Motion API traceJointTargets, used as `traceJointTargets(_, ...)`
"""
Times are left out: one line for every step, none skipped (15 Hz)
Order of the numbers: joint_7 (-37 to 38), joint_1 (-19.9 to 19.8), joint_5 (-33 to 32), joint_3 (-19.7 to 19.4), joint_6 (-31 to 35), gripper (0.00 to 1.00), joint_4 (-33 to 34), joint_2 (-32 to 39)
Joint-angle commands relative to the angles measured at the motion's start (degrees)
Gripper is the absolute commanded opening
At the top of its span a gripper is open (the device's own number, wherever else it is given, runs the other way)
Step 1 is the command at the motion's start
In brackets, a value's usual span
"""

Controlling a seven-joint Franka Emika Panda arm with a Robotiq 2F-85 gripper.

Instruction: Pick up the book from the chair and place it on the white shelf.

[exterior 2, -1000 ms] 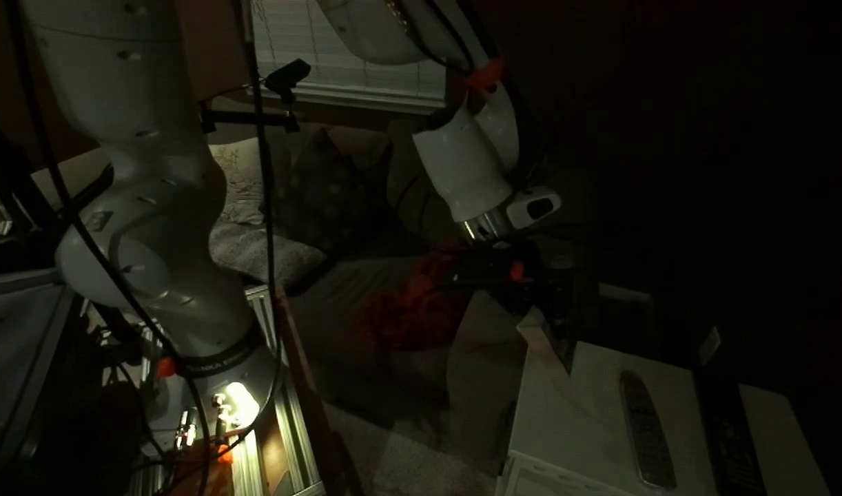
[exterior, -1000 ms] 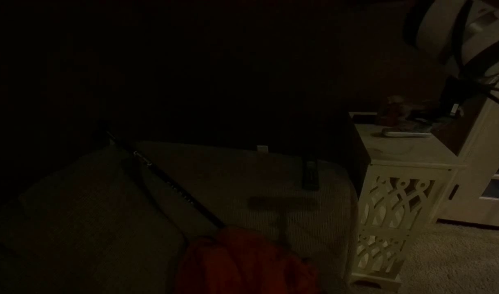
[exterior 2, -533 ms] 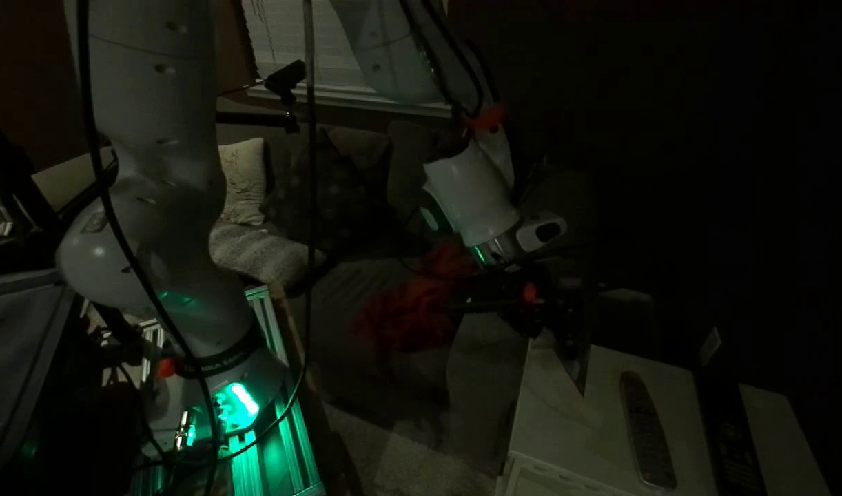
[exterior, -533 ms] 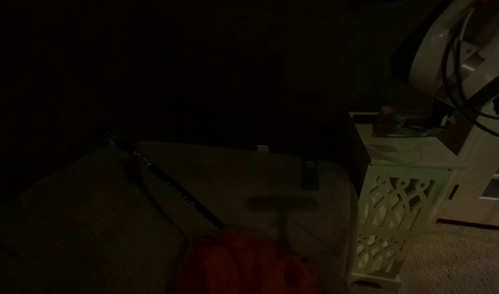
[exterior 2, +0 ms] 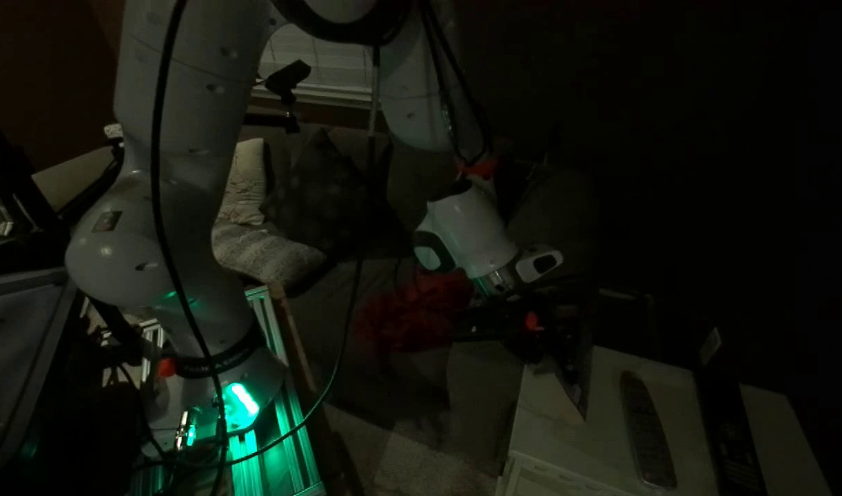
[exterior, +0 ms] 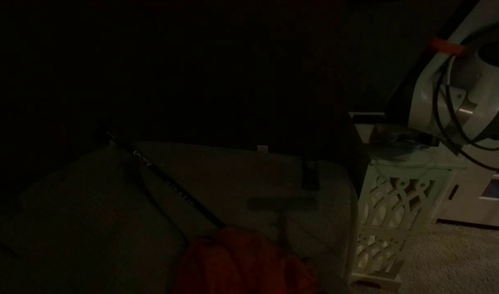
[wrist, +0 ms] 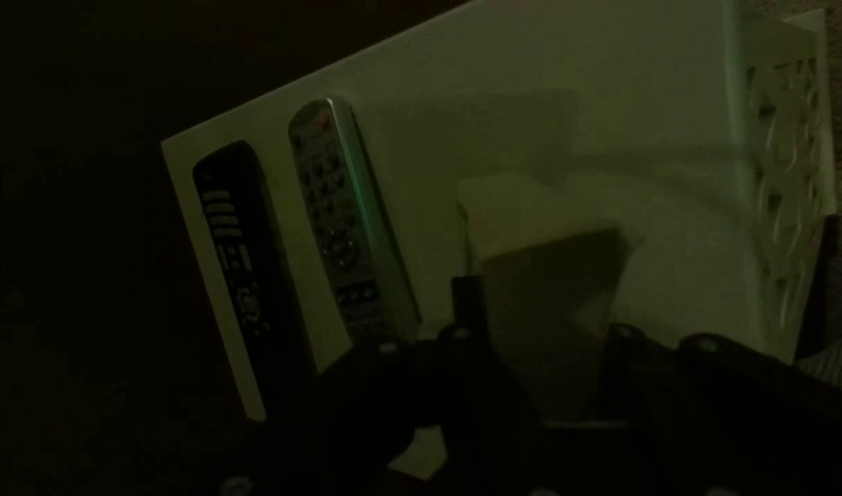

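Observation:
The white shelf, a stand with lattice sides, shows in both exterior views (exterior: 402,220) (exterior 2: 545,441). Its flat top fills much of the wrist view (wrist: 669,83). My gripper (wrist: 546,324) is shut on the book (wrist: 552,289), whose sides sit between the two fingers. The book's far edge looks pale and its facing side dark. In the exterior views the book (exterior: 392,135) (exterior 2: 577,386) hangs tilted, low over the shelf top near one end. I cannot tell whether its lower edge touches the top. The gripper is very dark in an exterior view (exterior 2: 559,344).
A silver remote (exterior 2: 647,430) (wrist: 338,220) and a black remote (exterior 2: 732,434) (wrist: 249,275) lie on the shelf top beside the book. The chair beside the shelf holds an orange cloth (exterior: 245,261), a black stick (exterior: 176,192) and a dark remote (exterior: 310,175).
The arm and gripper have come down with the book, which is now lower over the shelf top and more tilted. The light at the robot's base has turned from white to green.

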Motion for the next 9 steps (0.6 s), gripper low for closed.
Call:
traceJointTargets(3.6, -0.4, -3.6, -0.8, 4.6, 0.08, 1.4, 5.2)
traceJointTargets(4.3, -0.6, -3.9, -0.9, 5.5, 0.08, 1.5, 5.7)
traceJointTargets(8.5, 6.6, -5.3, -8.4, 3.2, 0.08, 0.8, 5.7)
traceJointTargets(9.4, 7.1, -5.7, -9.3, 2.8, 0.08, 0.7, 5.9)
traceJointTargets(7.5, 2.5, -5.4, -5.1, 4.6, 0.08, 1.4, 6.4)
traceJointTargets(8.0, 3.5, -5.5, -6.2, 4.1, 0.08, 1.3, 6.6)
traceJointTargets(7.7, 3.5, -5.2, -6.2, 4.1, 0.08, 1.5, 6.9)
traceJointTargets(7.3, 3.5, -4.9, -6.1, 3.8, 0.18, 1.5, 6.8)
traceJointTargets(7.3, 3.5, -4.8, -6.0, 3.5, 0.55, 1.3, 6.6)
